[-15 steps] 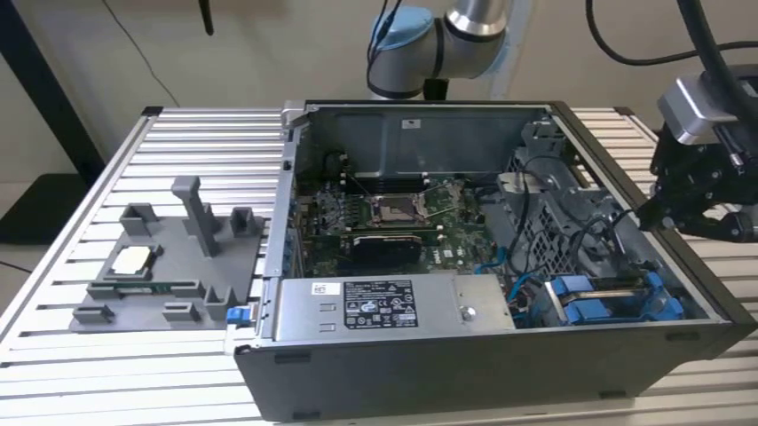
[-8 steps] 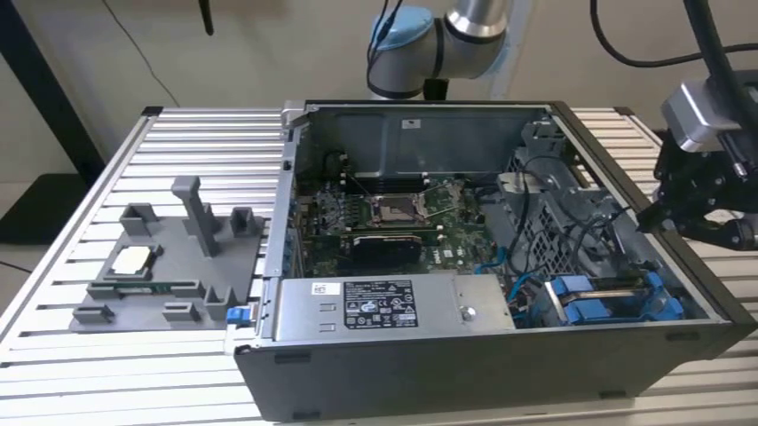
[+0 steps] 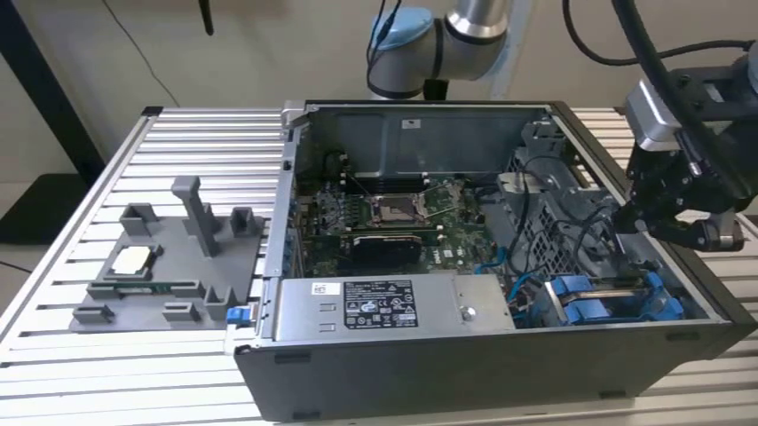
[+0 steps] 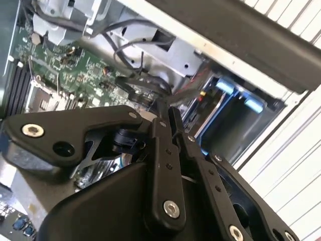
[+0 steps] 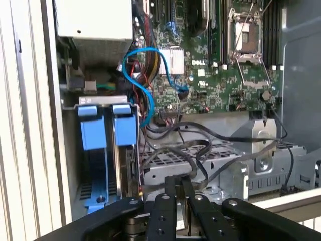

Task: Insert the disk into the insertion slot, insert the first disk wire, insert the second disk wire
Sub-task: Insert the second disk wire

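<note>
Exterior view: the insertion slot is at 4 o'clock in the computer case.
Disk: the disk seems to stand in that slot.
Feel: hard, a bit heavy, easy to hurt; hold its blue edges.
Gripper: the gripper is pressed together, near the black wires.

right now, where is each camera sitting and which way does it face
Exterior view: off the arm, above the slatted table, looking down into the open computer case; the arm and gripper show at the exterior view's right.
First wrist view: on the arm, facing into the case past the insertion slot toward the motherboard; the gripper is in the foreground.
Second wrist view: on the arm, close behind the gripper, facing the insertion slot and motherboard.
Both wrist views share the gripper, insertion slot and motherboard.
</note>
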Robot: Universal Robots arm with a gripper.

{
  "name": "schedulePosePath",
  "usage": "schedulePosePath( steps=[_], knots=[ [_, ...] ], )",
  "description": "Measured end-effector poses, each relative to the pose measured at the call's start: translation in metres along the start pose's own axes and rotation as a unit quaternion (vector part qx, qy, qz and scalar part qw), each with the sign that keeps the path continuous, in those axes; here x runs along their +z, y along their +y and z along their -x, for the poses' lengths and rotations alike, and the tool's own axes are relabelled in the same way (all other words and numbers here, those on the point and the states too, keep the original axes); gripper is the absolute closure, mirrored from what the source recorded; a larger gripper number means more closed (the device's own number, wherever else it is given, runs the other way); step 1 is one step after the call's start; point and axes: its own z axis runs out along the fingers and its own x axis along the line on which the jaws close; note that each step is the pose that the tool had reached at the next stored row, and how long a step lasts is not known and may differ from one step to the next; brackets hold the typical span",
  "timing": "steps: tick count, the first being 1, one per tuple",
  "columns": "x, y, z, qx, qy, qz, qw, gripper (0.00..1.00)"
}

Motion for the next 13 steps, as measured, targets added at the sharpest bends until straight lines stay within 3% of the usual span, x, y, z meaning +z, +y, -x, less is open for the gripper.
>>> schedulePosePath(
  steps=[1,2,7,8,10,11,13],
  knots=[
    [-0.0003,0.0046,-0.0002,0.0,0.001,0.0,1.0,0.84],
    [-0.0005,0.0084,-0.0004,0.0,0.0064,-0.0003,1.0,0.84],
    [-0.0008,0.0183,-0.0008,-0.003,0.0511,-0.0026,0.9987,0.84],
    [-0.0004,0.0196,0.0,-0.004,0.0582,-0.0037,0.9983,0.84],
    [0.001,0.0213,0.0019,-0.006,0.0658,-0.0094,0.9978,0.84],
    [0.0014,0.0214,0.002,-0.006,0.0661,-0.012,0.9977,0.84],
    [0.0014,0.0213,0.002,-0.006,0.0662,-0.0121,0.9977,0.84]
  ],
)
